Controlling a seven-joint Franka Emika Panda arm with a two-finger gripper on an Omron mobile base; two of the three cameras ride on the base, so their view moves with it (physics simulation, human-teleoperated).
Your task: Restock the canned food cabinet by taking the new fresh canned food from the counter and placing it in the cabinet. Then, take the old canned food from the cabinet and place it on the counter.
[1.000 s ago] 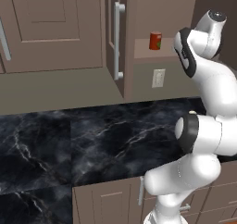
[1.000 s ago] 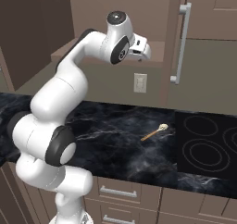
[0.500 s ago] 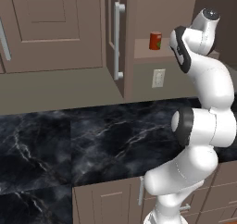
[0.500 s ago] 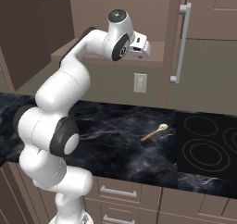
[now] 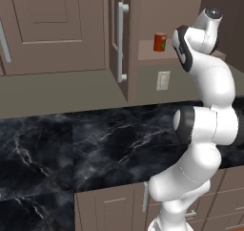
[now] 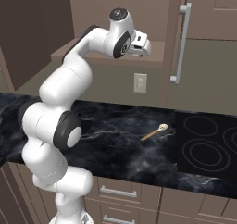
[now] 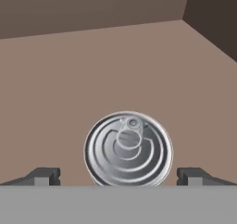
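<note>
- The red can (image 5: 160, 42) already stands on the cabinet (image 5: 143, 15) shelf, so the restocking half looks done.
- The silver can (image 7: 128, 149) sits on that shelf too, not yet moved to the counter (image 5: 109, 144).
- The gripper (image 7: 118, 174), raised into the cabinet, points down over the silver can, its fingers spread wide either side, gripping nothing.
</note>
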